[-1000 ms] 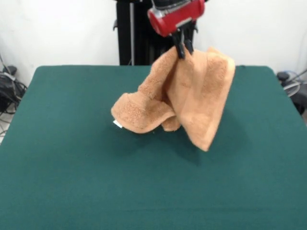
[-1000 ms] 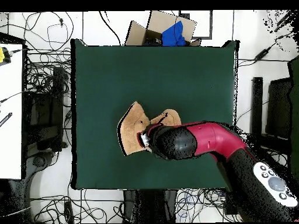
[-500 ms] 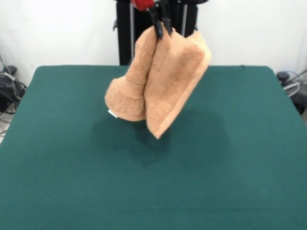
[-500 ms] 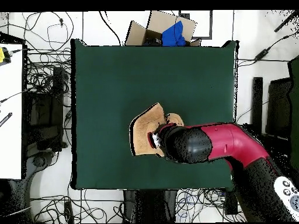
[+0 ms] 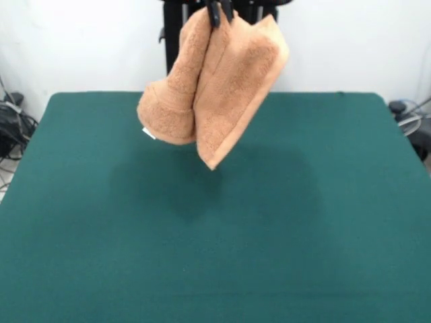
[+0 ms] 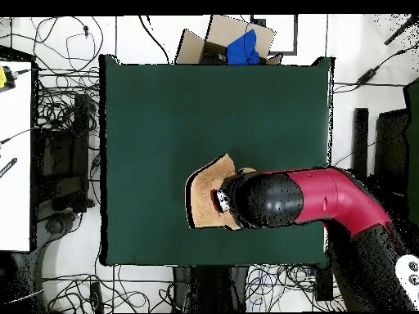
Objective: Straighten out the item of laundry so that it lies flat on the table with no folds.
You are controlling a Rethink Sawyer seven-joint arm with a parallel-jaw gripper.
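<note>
The table (image 5: 323, 222) is seen as one large rectangle covered in dark green cloth, and its top carries only a faint shadow under the hanging cloth. In the front view a white wall is seen behind it, with a black upright post at 12 o'clock and dark cables at the 9 and 3 o'clock edges. In the overhead view the table (image 6: 164, 106) is ringed by white floor strewn with black cables; one brown cardboard box (image 6: 214, 39) holding something blue (image 6: 244, 47) is seen at 12 o'clock, and one white bench (image 6: 15, 155) at 9 o'clock.

One light-orange towel (image 5: 215, 84) is counted. It is held clear of the table, bunched and folded, its lowest corner hanging toward 6 o'clock, with one tiny white tag (image 5: 149, 133) at its 8 o'clock edge. One gripper (image 5: 220, 11) is seen at 12 o'clock, its jaws pinched onto the towel's top edge. From overhead, one red and black arm (image 6: 327, 204) is seen entering from 4 o'clock, covering part of the towel (image 6: 204, 192).
</note>
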